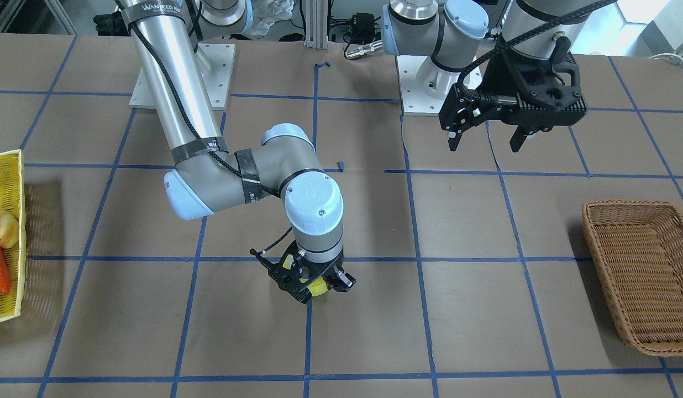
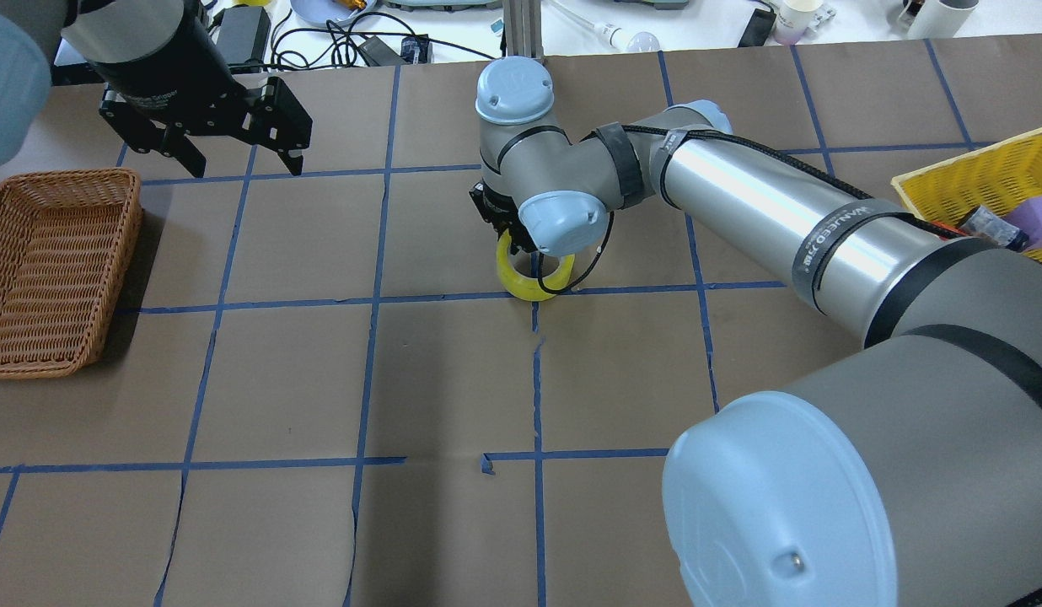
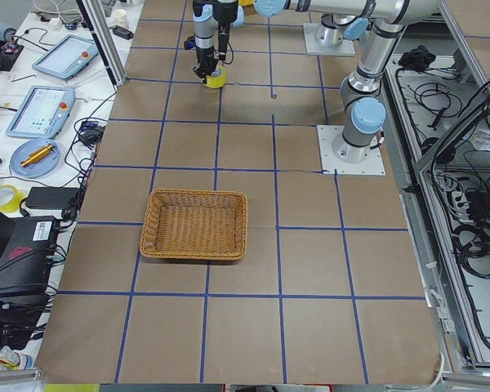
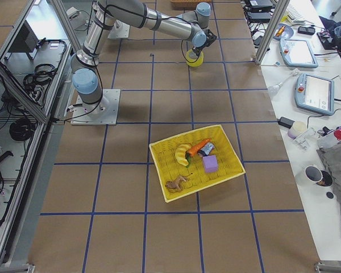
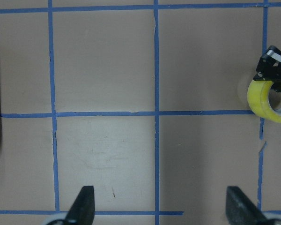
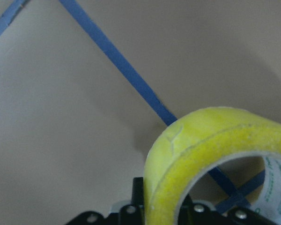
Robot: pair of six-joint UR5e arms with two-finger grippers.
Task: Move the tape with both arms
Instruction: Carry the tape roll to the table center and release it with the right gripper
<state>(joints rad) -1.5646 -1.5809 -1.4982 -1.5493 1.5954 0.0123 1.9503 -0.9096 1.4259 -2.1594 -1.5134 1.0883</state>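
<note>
The yellow tape roll (image 2: 534, 276) sits in my right gripper (image 1: 314, 291), which is opening around the roll's wall near a blue line crossing at mid-table. The roll is tilted and close to the paper; I cannot tell if it touches. It shows at the lower right of the right wrist view (image 6: 196, 154) and at the right edge of the left wrist view (image 5: 262, 99). My left gripper (image 2: 245, 164) is open and empty, hovering high near the wicker basket's far corner, well apart from the tape. Its fingertips (image 5: 84, 206) frame bare paper.
A brown wicker basket (image 2: 53, 270) stands on the robot's left side of the table. A yellow basket (image 1: 4, 237) with toy food stands on the robot's right side. Blue tape grid lines cross the brown paper. Both arm bases (image 1: 181, 72) stand at the robot's edge.
</note>
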